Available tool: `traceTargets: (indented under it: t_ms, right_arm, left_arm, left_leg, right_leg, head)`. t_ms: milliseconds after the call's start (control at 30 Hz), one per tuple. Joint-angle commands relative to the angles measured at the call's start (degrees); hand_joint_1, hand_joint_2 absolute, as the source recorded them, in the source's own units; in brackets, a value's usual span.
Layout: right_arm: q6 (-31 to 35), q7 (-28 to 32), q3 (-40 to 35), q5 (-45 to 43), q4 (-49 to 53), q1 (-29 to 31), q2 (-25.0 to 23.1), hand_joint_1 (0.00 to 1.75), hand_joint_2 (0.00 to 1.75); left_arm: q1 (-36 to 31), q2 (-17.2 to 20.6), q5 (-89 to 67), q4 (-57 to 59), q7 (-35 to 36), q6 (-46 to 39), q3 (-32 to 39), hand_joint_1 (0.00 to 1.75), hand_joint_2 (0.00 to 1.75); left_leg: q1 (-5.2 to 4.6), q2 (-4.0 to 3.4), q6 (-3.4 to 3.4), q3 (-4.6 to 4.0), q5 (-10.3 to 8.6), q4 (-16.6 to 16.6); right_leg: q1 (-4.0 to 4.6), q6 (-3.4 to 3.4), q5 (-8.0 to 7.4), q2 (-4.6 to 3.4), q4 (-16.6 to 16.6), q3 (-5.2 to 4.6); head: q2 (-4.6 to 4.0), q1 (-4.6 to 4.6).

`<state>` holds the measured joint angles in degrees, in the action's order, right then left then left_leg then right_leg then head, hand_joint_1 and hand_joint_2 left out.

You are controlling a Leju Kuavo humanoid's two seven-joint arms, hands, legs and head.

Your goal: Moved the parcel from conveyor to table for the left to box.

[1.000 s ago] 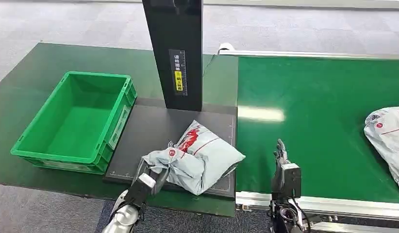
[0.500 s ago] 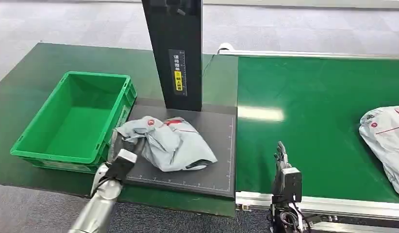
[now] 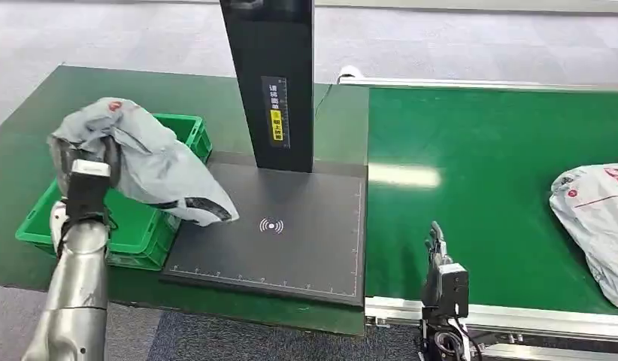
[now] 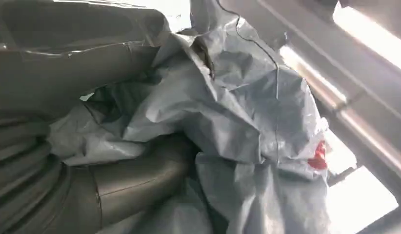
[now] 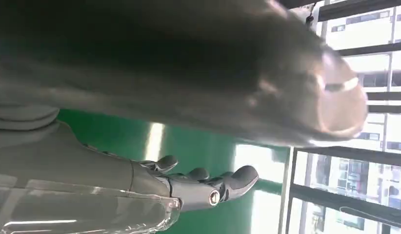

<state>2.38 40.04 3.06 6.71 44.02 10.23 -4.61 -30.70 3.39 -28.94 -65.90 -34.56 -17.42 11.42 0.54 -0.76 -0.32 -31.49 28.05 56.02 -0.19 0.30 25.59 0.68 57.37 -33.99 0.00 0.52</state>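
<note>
The table (image 3: 35,143) is dark green and wide, and on it stands the crate (image 3: 187,129), green and open at the top. Beside the crate lies the black mat (image 3: 306,241) with a black post (image 3: 270,75) at its far edge. To the right of the mat runs the belt (image 3: 479,173), also green.

The step in hand, as I judge it, is the boxing: the parcel (image 3: 152,162) is already off the belt and off the mat, and it hangs in the air over the crate. Its upper end is over the far left part of the crate, and its lower end reaches past the crate's right wall, over the mat's left edge. So its long axis is tilted, from high on the left to low on the right, and the loose end points down toward the mat.

The left hand (image 3: 86,177) holds the parcel at the upper end; in the left wrist view the thick thumb and the fingers (image 4: 140,175) are closed into the crumpled grey film. I think the next move calls for bringing the whole parcel more to the left, so that the lower end also comes inside the walls, and then spreading the fingers to drop it. The risk is that the loose end catches on the right wall.

The right hand (image 3: 440,263) stands upright at the near edge of the belt, its fingers straight and apart, and it holds nothing. A second parcel (image 3: 595,218) lies on the belt at the far right.
</note>
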Motion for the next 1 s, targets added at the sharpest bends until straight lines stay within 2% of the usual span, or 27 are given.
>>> traceTargets:
  t_ms: [33,267,367,467,733,767,800,1000]
  right_arm:
    - [-0.06,-0.04,-0.04,0.95,1.94,-0.34,-0.75,0.0,0.0]
    - [-1.38,-0.04,1.8,3.03,4.36,-1.82,-1.4,0.0,0.0]
    - [-2.02,-0.04,2.15,3.78,5.31,-2.4,-1.81,0.0,0.0]
    - [-2.62,-0.04,2.58,4.48,6.05,-2.84,-2.21,0.0,0.0]
    - [-3.42,-0.04,3.9,5.99,8.35,-4.21,-2.6,0.0,0.0]
    - [-3.25,-0.04,4.22,5.99,9.0,-4.72,-2.61,0.0,0.0]
    - [-3.92,-0.04,4.87,6.41,9.81,-5.38,-2.64,0.0,0.0]
    - [-3.23,-0.04,6.32,6.14,11.87,-7.34,-2.9,0.0,0.0]
  left_arm:
    - [-16.94,5.43,-0.91,15.52,1.04,0.33,10.31,1.75,1.75]
    - [-25.27,8.32,-6.89,25.32,4.6,-5.72,12.37,1.75,1.75]
    - [-26.29,9.57,-9.64,29.35,5.87,-6.83,12.01,1.75,1.75]
    - [-23.88,9.27,-11.05,33.27,5.57,-5.43,11.51,1.75,1.75]
    - [-14.6,4.86,-14.52,42.82,1.63,-11.08,9.21,1.75,1.75]
    - [-13.96,3.95,-13.56,43.56,0.59,-9.78,9.74,1.75,1.75]
    - [-12.77,2.08,-16.82,43.08,-0.24,-9.86,13.12,1.75,1.75]
    - [-11.65,-0.78,-18.79,47.06,1.21,-7.79,10.33,1.75,1.75]
  left_leg:
    - [0.08,0.13,-0.04,-0.11,0.0,0.12]
    - [0.08,0.12,-0.02,-0.05,-0.03,0.03]
    - [0.06,0.14,-0.03,-0.03,-0.01,0.04]
    - [0.05,0.12,-0.03,0.07,-0.02,-0.03]
    - [-0.09,0.16,0.0,0.33,-0.1,-0.29]
    - [-0.06,0.11,-0.01,0.15,-0.05,-0.13]
    - [-0.07,0.13,-0.01,0.18,-0.05,-0.14]
    - [-0.05,0.31,0.01,0.14,-0.03,-0.1]
  right_leg:
    - [0.08,-0.04,0.02,0.02,0.11,-0.08]
    - [0.09,-0.01,-0.01,0.01,0.01,0.0]
    - [0.07,-0.02,0.03,0.05,0.05,0.01]
    - [0.06,-0.02,0.02,0.02,-0.01,0.1]
    - [-0.09,0.01,-0.02,0.03,-0.19,0.31]
    - [-0.05,0.0,0.01,0.03,-0.07,0.15]
    - [-0.06,0.01,0.03,0.07,-0.07,0.18]
    - [-0.04,0.02,0.06,0.18,-0.1,0.2]
  head:
    - [0.0,-0.04]
    - [0.0,0.0]
    - [0.0,-0.04]
    - [0.0,0.0]
    - [0.0,-0.02]
    - [0.0,-0.04]
    - [0.0,-0.04]
    - [0.0,-0.04]
